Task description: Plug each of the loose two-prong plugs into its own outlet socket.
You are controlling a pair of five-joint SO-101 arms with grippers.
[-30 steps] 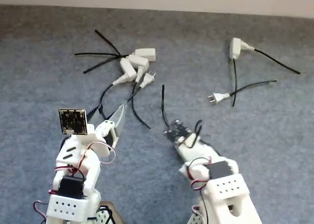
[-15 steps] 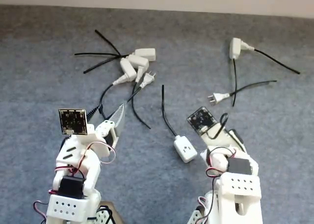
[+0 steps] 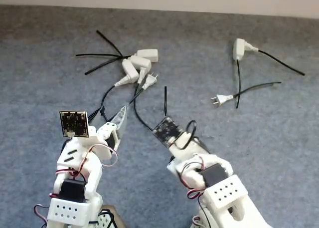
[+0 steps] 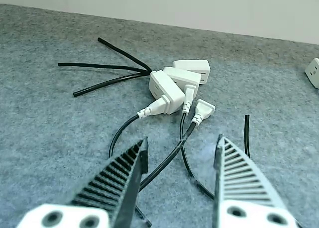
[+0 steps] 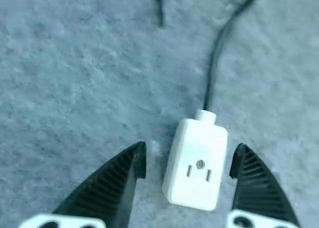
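The right gripper (image 5: 191,149) is released, its two ribbed fingers (image 5: 119,175) spread wide and standing on either side of a white outlet socket (image 5: 195,163) without touching it. That socket lies flat on the grey surface (image 5: 75,78), slots facing up, with its black cord (image 5: 213,58) running away from the gripper. The left gripper (image 4: 181,139) is also released and grasps nothing. It hangs over a black cable (image 4: 164,160) that crosses between its fingers. Beyond it lies a cluster of three white sockets (image 4: 182,78), touching one another, with two white plugs (image 4: 155,106) set against them; whether these are fully seated I cannot tell. A loose two-prong plug (image 4: 203,109) lies just beside the cluster. In the high view, another loose plug (image 3: 222,99) lies well apart to the right, near a far socket (image 3: 239,48).
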